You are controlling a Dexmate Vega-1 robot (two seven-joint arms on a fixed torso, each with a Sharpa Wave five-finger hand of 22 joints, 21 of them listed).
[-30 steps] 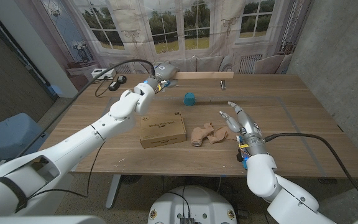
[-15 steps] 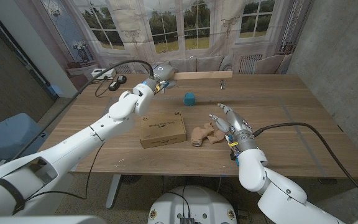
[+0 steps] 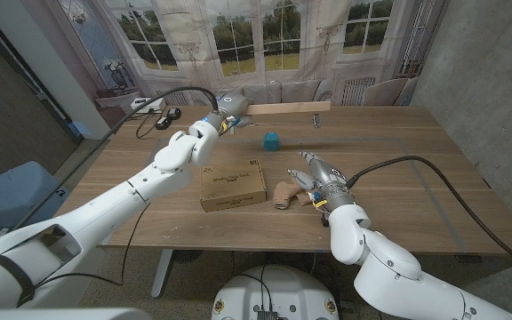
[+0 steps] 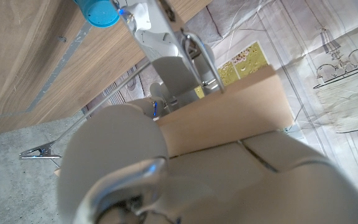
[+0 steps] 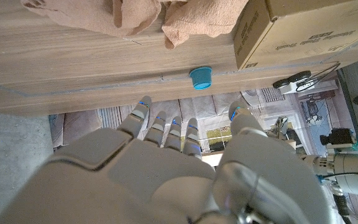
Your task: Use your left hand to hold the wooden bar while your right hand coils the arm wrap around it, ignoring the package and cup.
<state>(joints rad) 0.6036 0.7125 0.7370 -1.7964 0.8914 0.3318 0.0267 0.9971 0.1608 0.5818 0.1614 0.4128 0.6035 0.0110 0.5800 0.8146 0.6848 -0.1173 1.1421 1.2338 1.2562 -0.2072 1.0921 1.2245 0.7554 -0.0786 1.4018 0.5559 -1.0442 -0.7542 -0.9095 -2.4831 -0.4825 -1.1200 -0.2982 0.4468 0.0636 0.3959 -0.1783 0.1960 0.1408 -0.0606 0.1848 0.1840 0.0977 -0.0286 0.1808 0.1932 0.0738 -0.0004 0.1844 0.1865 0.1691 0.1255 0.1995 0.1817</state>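
Head view: teal cup [image 3: 272, 140] upside down; cardboard package [image 3: 232, 185] closed.

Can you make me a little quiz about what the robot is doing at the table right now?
1. True or false: the left hand is at the end of the wooden bar at the far side of the table.
2. What lies closest to the right hand? A) the blue cup B) the tan arm wrap C) the cardboard box
3. Fill in: the blue cup stands between the box and the wooden ____.

Key: 1 true. 2 B, the wrap lies crumpled on the table right by the hand, whose fingers are apart. 3 bar.
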